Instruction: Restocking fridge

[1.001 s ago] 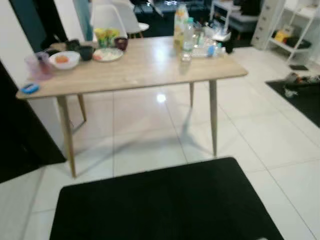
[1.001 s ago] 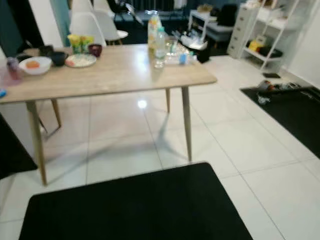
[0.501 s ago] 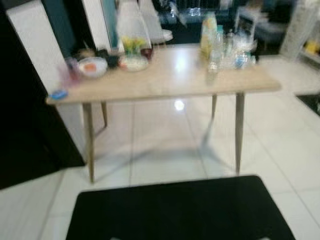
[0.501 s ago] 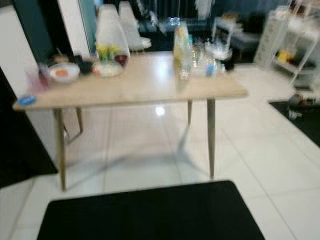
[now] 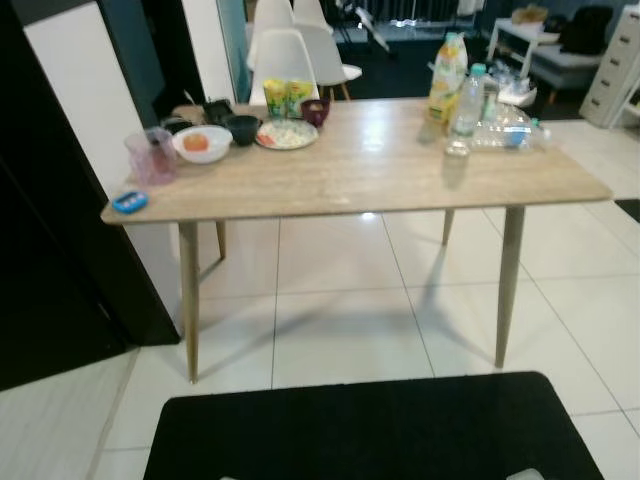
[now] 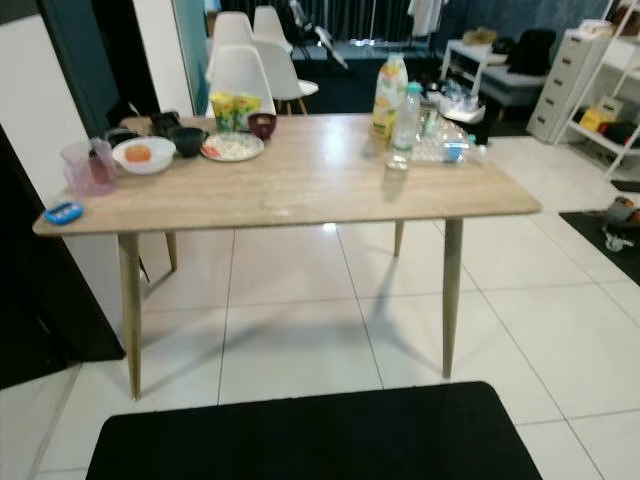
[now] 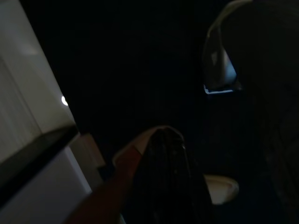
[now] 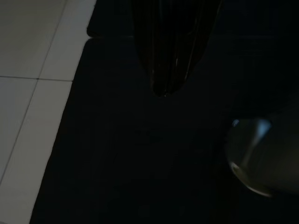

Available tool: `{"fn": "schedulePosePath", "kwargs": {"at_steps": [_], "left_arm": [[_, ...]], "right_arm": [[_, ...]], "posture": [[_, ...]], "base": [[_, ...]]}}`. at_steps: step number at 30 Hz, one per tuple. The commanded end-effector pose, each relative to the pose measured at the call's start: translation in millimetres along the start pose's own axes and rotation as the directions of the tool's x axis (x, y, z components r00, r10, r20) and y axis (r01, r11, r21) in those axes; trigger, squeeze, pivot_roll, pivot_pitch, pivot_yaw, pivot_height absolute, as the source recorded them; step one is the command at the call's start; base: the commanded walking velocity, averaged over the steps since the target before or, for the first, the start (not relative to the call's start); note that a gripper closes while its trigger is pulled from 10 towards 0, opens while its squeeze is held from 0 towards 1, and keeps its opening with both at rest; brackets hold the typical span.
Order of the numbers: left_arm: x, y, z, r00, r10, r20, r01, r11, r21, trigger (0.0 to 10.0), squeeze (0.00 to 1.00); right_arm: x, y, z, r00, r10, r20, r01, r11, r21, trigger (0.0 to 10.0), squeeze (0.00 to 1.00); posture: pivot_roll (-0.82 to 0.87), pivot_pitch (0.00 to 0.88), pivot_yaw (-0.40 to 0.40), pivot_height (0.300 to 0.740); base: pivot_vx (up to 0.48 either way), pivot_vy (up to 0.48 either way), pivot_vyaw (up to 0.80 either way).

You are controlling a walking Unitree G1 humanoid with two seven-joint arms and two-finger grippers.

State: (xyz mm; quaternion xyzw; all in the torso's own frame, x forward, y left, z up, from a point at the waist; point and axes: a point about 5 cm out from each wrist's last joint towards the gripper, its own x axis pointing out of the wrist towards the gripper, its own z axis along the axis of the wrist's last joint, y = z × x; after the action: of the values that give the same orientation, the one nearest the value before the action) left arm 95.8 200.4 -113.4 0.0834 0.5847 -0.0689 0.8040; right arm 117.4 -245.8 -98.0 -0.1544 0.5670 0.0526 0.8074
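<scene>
**A:** So, what's ahead, biggest thing first?

**B:** A black mat [image 6: 300, 435] on the white tiled floor [image 6: 560, 330], right at the robot's feet. Beyond it stands a long wooden table [image 6: 300, 185]. White chairs [image 6: 240, 70] sit behind its far side.

**A:** And what might go into the fridge?

**B:** At the far right end, a juice bottle [image 6: 388, 85] stands upright, with a clear water bottle [image 6: 406, 115] just beside it and a clear plastic pack [image 6: 445, 145] lying next to them. At the left end there's a white bowl [image 6: 143, 155] with something orange in it, a plate of food [image 6: 232, 148], small dark bowls [image 6: 187, 139], a pink cup [image 6: 82, 166] and a small blue object [image 6: 63, 212] near the corner.

**A:** The grippers?

**B:** Both arms hang low over the mat. The left gripper [image 7: 163, 182] and the right gripper [image 8: 170, 56] each read as one dark shape. I can't tell how far apart the fingers are, and I see nothing held.

**A:** So the step is the approach?

**B:** I'd judge so. Walk round to the bottle end and stop square to the table edge. Take an upright bottle by its body, not its cap.
</scene>
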Motion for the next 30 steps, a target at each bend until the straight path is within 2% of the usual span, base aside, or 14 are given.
{"fn": "schedulePosePath", "kwargs": {"at_steps": [1, 30], "left_arm": [[2.9, -9.4, 29.9, 0.993, -0.03, 0.111, 0.031, 0.999, -0.007, 10.0, 0.0], [3.0, -9.3, 31.5, 0.993, -0.03, 0.112, 0.031, 0.999, -0.005, 10.0, 0.0]], "right_arm": [[-1.1, -0.4, -9.0, 1.0, -0.001, -0.028, 0.002, 1.0, 0.017, 10.0, 0.0], [-1.2, -0.7, -9.6, 1.0, -0.002, -0.03, 0.003, 1.0, 0.016, 10.0, 0.0]], "posture": [[0.0, 0.0, -0.038, 0.74], [0.0, 0.0, -0.038, 0.74]], "base": [[0.247, 0.0, 0.0], [0.289, 0.0, 0.0]]}}
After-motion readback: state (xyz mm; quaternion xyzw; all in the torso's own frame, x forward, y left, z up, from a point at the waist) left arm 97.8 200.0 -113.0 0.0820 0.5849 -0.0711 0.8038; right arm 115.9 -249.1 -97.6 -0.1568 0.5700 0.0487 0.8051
